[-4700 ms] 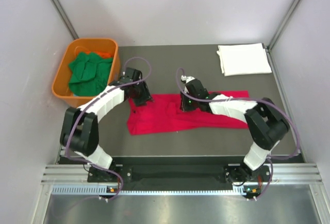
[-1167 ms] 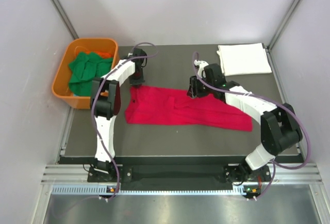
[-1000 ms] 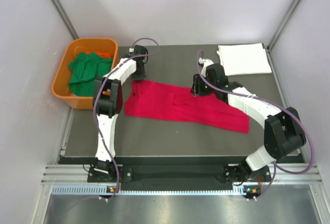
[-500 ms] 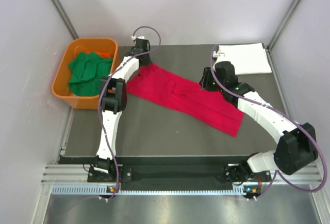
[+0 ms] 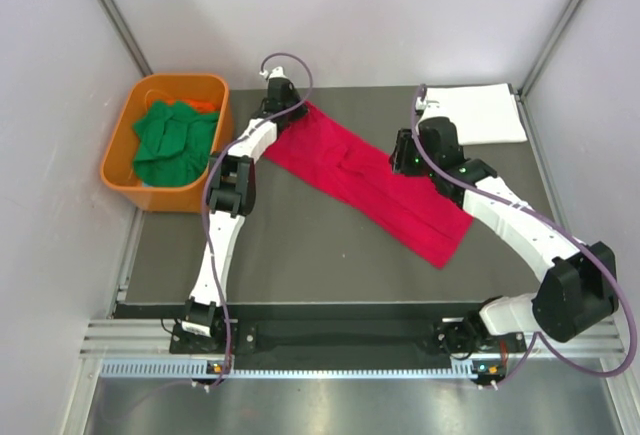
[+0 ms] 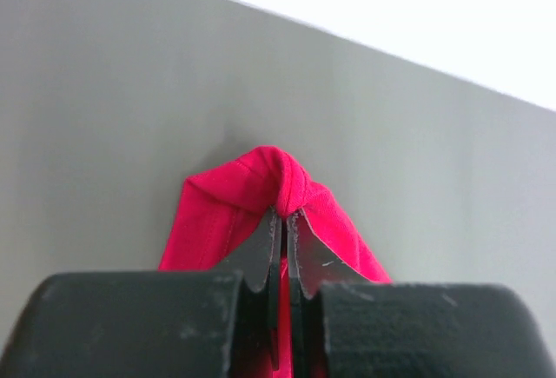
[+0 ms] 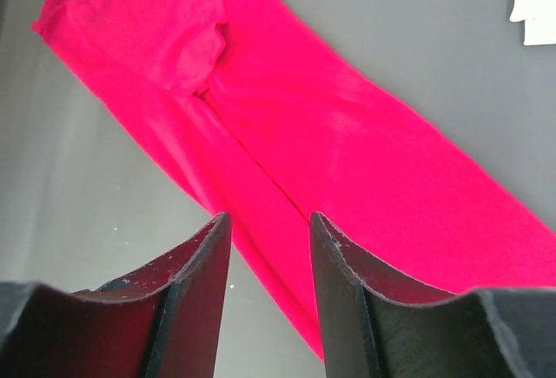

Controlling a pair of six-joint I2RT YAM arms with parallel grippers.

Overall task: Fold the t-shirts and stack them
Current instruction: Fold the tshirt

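Spreading step: the left gripper (image 6: 282, 222) pinches a bunched corner of the red t-shirt (image 5: 365, 180), laid slantwise from 11 to 5 o'clock; the right gripper (image 7: 265, 248) hovers above it, fingers apart, empty. Next — probably squaring it flat: open table (image 5: 300, 265) toward 7 o'clock, folded white t-shirt (image 5: 475, 115) at 1.

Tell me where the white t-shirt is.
Top view: the white t-shirt lies folded at the far right corner of the table, beyond the red t-shirt.
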